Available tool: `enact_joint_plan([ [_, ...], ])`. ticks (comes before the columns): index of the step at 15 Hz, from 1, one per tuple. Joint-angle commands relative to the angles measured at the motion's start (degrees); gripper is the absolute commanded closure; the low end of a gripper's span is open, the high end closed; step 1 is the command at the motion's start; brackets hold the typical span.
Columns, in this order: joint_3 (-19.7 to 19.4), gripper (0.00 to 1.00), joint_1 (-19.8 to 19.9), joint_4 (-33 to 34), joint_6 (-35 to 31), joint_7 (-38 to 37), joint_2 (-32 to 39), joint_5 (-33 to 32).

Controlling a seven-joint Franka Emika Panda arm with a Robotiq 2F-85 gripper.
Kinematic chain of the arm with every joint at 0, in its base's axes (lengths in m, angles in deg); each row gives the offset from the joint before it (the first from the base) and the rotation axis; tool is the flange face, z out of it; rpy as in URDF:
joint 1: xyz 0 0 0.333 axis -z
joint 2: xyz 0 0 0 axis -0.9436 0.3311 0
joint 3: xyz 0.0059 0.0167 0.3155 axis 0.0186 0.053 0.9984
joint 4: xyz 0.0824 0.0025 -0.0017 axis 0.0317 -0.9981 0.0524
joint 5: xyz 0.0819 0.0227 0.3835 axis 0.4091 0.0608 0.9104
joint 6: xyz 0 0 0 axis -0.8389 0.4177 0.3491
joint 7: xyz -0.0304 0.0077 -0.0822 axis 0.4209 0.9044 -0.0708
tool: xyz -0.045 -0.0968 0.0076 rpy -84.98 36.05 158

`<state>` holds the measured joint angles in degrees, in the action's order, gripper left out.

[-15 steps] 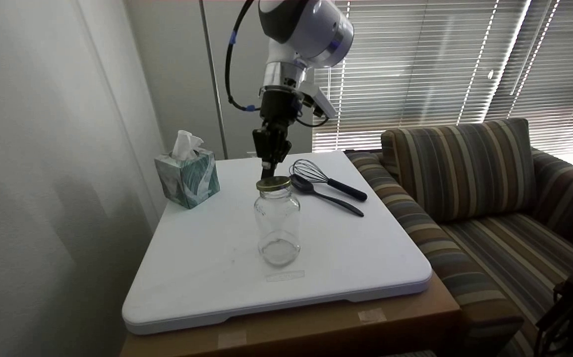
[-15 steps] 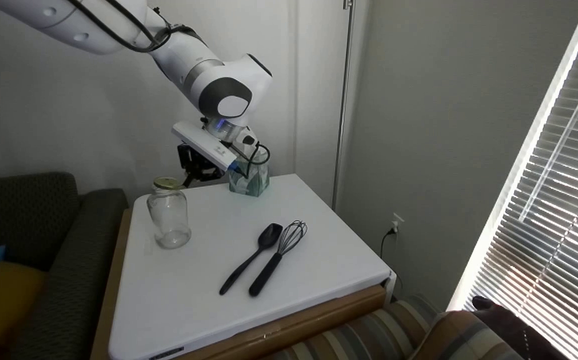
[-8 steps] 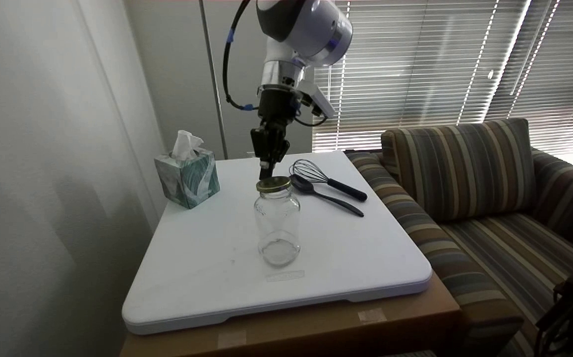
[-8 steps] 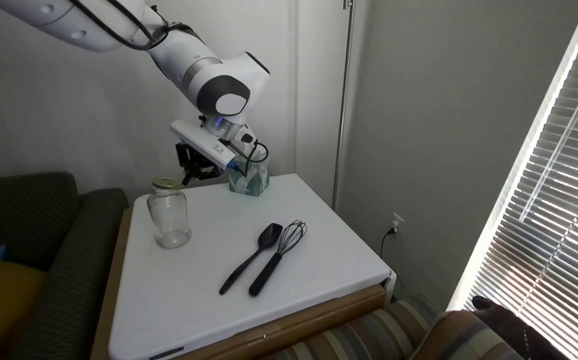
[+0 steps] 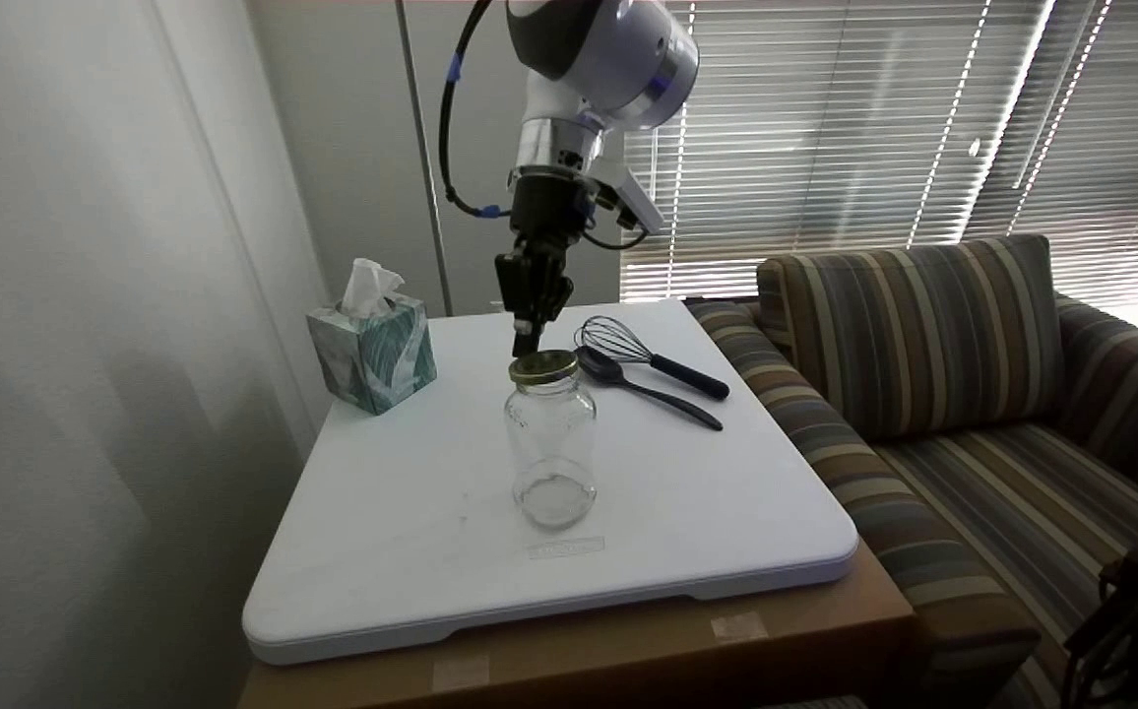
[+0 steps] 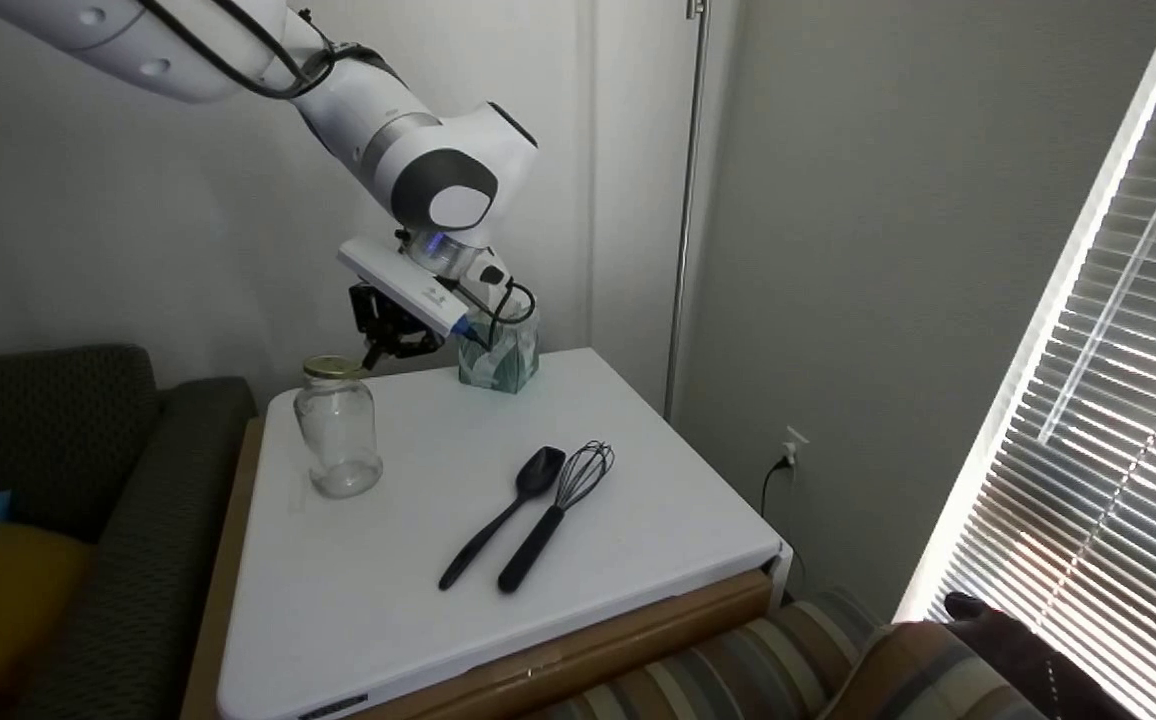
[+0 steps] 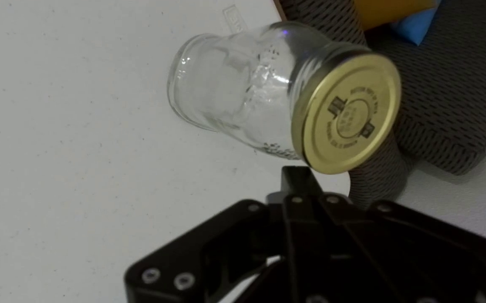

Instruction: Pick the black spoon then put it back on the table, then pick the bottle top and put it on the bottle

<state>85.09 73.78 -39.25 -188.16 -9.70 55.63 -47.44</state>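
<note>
The tool (image 7: 297, 179), clenched and empty, stands just beside the lid (image 7: 347, 114), which lies toward 1 o'clock of its tip in the wrist view and caps the upright jar (image 6: 340, 438); contact cannot be told. The spoon (image 6: 500, 520) rests on the worktop (image 6: 338, 600), toward the jar's 4 o'clock in an exterior view. With capping probably all but done, the tool should best clear the rim upward, avoiding any sideways push that might tip the jar.
</note>
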Motion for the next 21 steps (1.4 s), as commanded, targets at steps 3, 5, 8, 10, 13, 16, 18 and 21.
enact_joint_plan([
  [3,0.1,1.00,1.2,-3.4,-0.1,0.9,-2.6,1.8],
  [5,0.2,1.00,1.4,-4.3,-0.3,1.1,-3.2,1.9],
  [8,0.4,1.00,1.6,-5.7,-0.6,1.4,-4.3,2.3],
  [10,0.5,1.00,1.6,-7.5,-0.9,1.8,-5.7,2.8],
  [13,0.4,1.00,1.6,-9.9,-1.3,2.0,-7.5,3.7],
  [16,0.3,1.00,1.9,-12.3,-1.8,2.3,-9.0,4.8],
  [18,0.1,1.00,1.8,-13.6,-2.4,2.5,-9.8,5.2],
  [21,-0.4,1.00,1.2,-16.1,-4.6,3.9,-12.6,4.0],
])
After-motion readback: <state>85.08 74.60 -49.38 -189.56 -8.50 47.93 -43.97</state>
